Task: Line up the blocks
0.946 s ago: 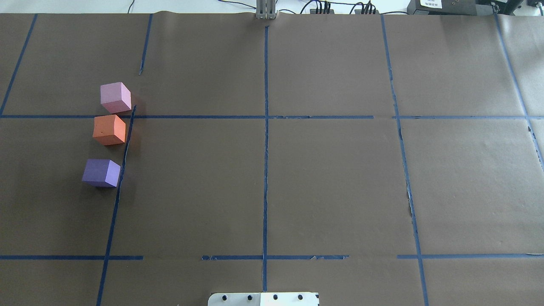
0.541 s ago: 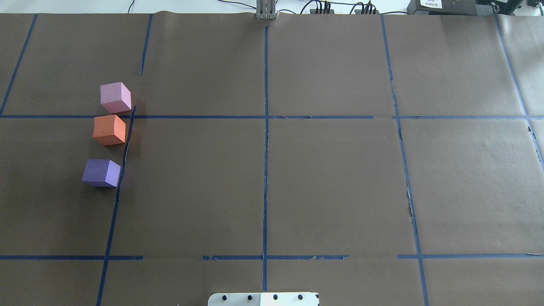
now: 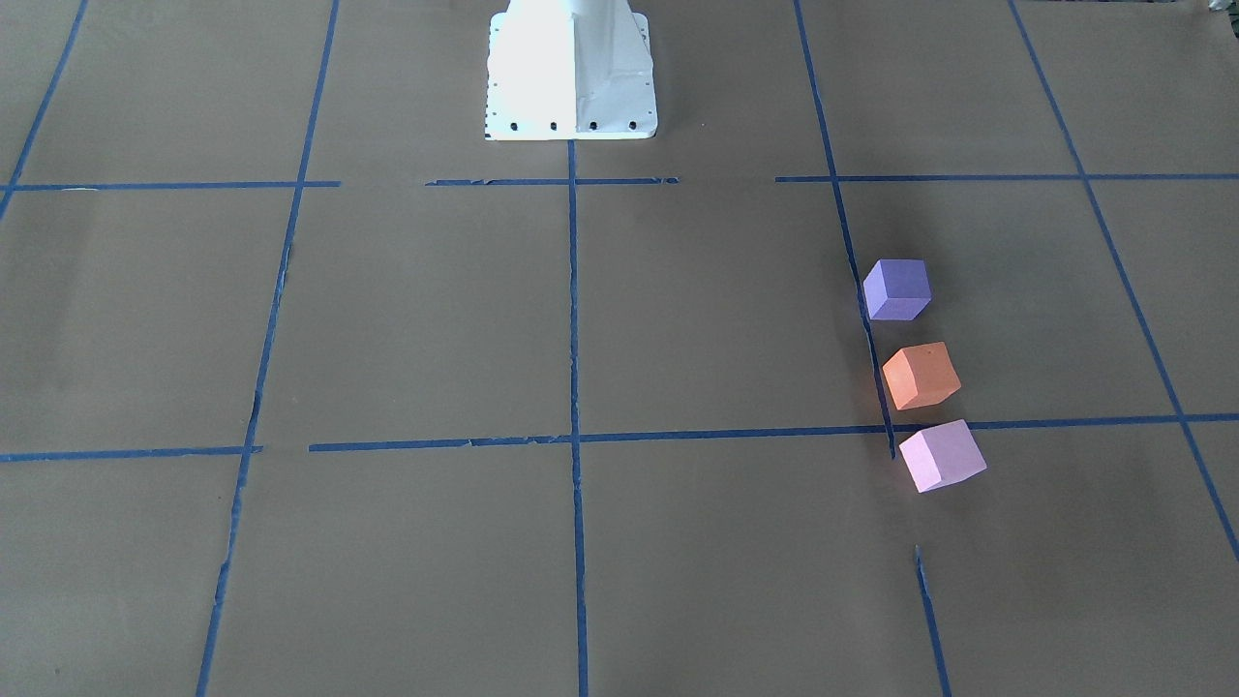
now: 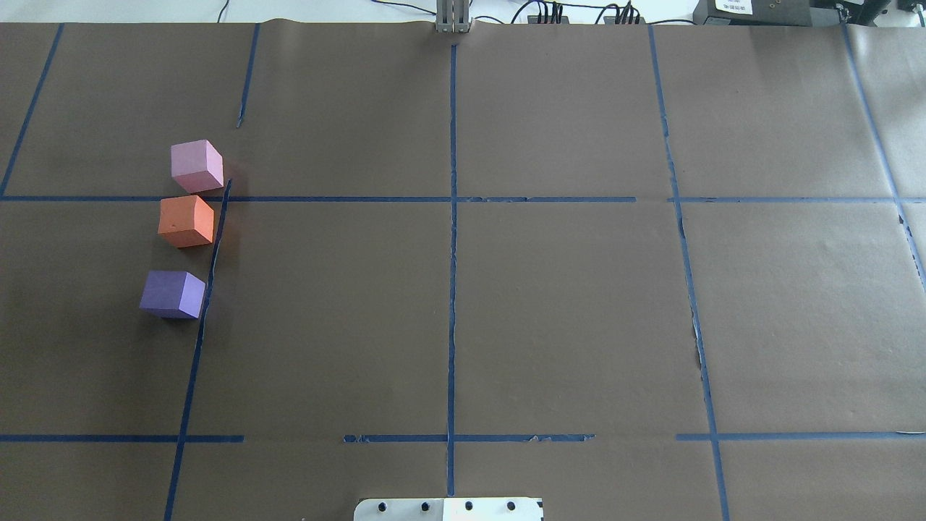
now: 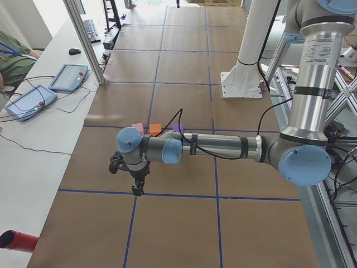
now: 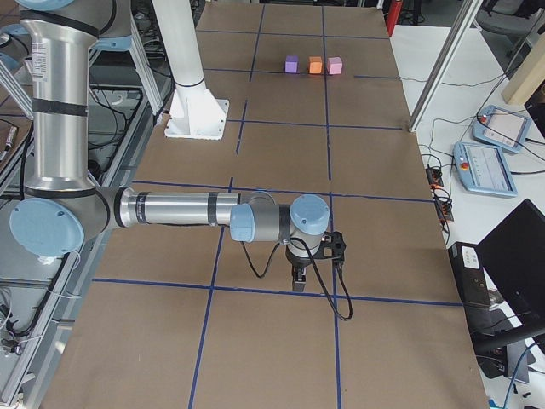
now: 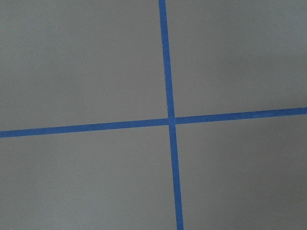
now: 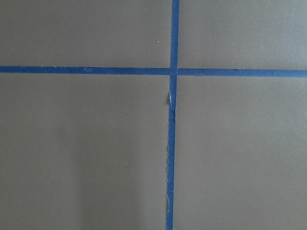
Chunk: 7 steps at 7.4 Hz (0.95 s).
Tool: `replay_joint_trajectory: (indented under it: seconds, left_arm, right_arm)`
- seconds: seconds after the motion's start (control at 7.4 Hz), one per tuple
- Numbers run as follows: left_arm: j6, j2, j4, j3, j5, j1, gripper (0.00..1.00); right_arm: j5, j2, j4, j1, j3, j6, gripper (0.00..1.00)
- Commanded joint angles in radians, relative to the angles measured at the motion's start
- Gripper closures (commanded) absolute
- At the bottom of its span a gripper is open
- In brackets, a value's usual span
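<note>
Three foam cubes stand in a near-straight column on the brown table, on my left side. The pale pink-lilac block (image 4: 196, 166) (image 3: 941, 455) is farthest from me, the orange block (image 4: 187, 221) (image 3: 921, 375) is in the middle, and the violet-purple block (image 4: 172, 294) (image 3: 897, 288) is nearest. The purple one stands a little apart. My left gripper (image 5: 136, 187) shows only in the exterior left view, well away from the blocks. My right gripper (image 6: 298, 279) shows only in the exterior right view, over the middle of the table. I cannot tell whether either is open or shut.
Blue tape lines grid the brown paper. The white robot base (image 3: 571, 68) stands at the table's near middle edge. Teach pendants (image 5: 68, 76) (image 6: 484, 166) and cables lie on the white side benches. A metal post (image 5: 83, 39) stands at the table's edge.
</note>
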Motion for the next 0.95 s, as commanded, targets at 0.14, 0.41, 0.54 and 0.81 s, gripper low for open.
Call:
replay_joint_trajectory:
  seconds: [0.14,0.41,0.54,0.81]
  left_arm:
    - [0.020,0.000,0.006,0.009,-0.002,-0.003,0.00]
    - [0.018,0.001,0.011,0.004,-0.022,-0.032,0.00]
    - [0.018,0.003,0.012,0.004,-0.028,-0.047,0.00]
    - [0.018,0.003,0.035,-0.001,-0.028,-0.066,0.00]
  right_arm:
    - [0.000,0.000,0.000,0.000,0.000,0.000,0.00]
    - [-0.001,0.000,0.000,0.000,0.000,0.000,0.00]
    - [0.000,0.000,0.000,-0.001,0.000,0.000,0.00]
    - [0.000,0.000,0.000,0.000,0.000,0.000,0.00]
